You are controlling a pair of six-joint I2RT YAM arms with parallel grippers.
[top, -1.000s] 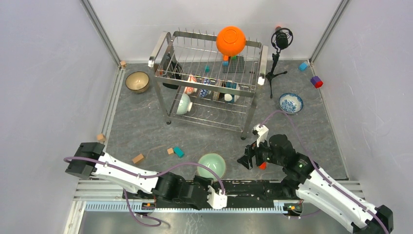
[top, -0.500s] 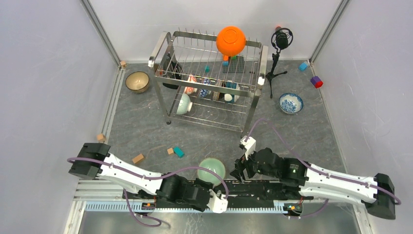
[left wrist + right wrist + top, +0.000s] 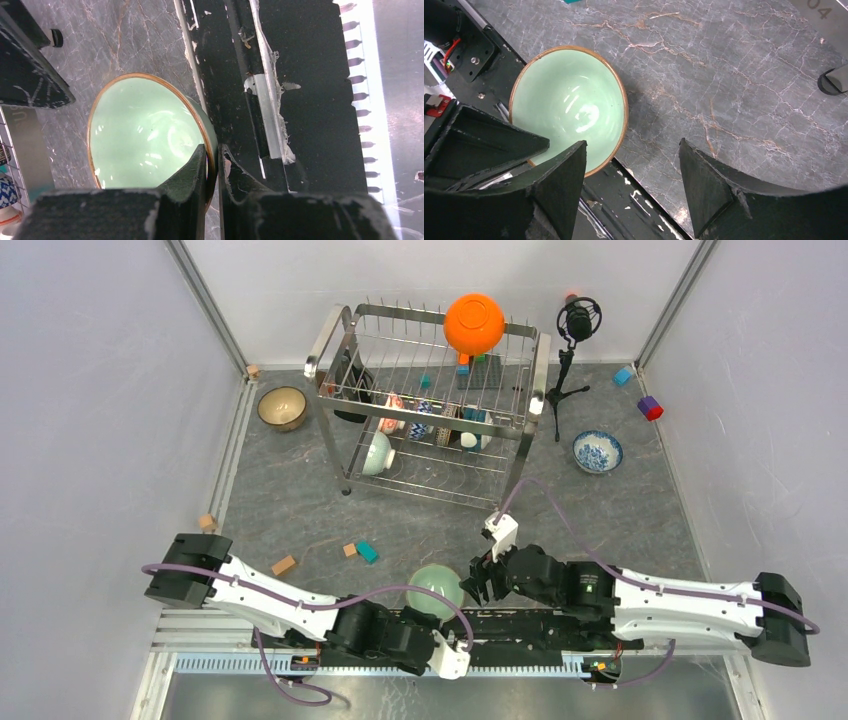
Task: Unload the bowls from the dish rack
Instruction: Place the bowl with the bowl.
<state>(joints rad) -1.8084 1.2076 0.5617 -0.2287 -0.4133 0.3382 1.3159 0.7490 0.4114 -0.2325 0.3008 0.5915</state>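
A pale green bowl (image 3: 436, 583) with a brown rim (image 3: 150, 135) sits at the table's near edge, partly over the black base plate. My left gripper (image 3: 428, 616) (image 3: 213, 159) is shut on its near rim, one finger inside and one outside. My right gripper (image 3: 478, 580) (image 3: 633, 144) hovers open just right of that bowl (image 3: 569, 107), with nothing between its fingers. The steel dish rack (image 3: 326, 340) stands at the back. An orange bowl (image 3: 474, 323) rests on its top tier, and a pale green bowl (image 3: 377, 453) and patterned bowls (image 3: 420, 418) sit lower down.
A brown-gold bowl (image 3: 282, 407) lies left of the rack and a blue-and-white bowl (image 3: 597, 451) to its right. A black microphone stand (image 3: 577, 325) stands at the back right. Small blocks (image 3: 367, 552) (image 3: 284, 565) (image 3: 650, 408) are scattered on the grey table.
My right arm has swung left and down to the green bowl's right side, its jaws narrowing a little. The left gripper keeps its hold and the bowl has slid slightly nearer.
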